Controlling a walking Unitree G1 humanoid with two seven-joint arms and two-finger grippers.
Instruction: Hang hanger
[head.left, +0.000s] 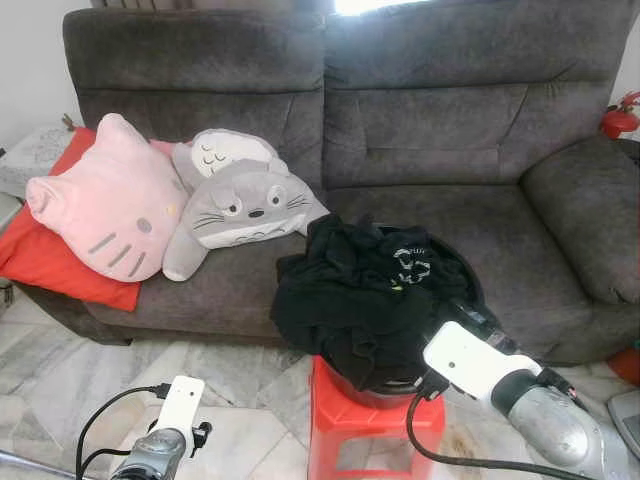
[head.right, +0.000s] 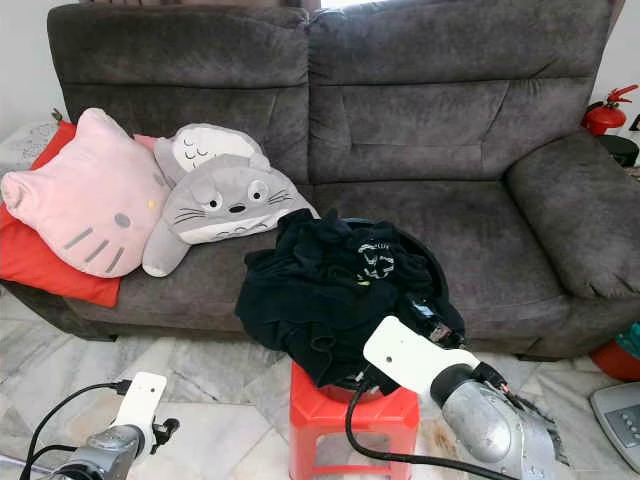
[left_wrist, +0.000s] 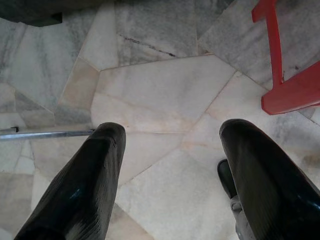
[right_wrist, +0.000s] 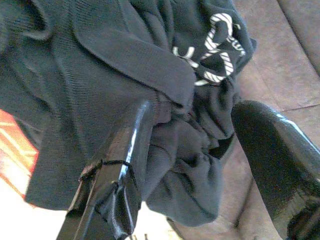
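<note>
right claw (right_wrist: 200, 165) spread over black clothes (head.left: 360, 290), red stool (head.left: 375, 425), plush cushions (head.left: 170, 205) on sofa (head.left: 450, 130)

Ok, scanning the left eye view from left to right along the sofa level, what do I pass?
Red cushion → pink cat pillow → grey Totoro plush → black clothes heaped in a basket on the red stool → sofa's right armrest.
</note>
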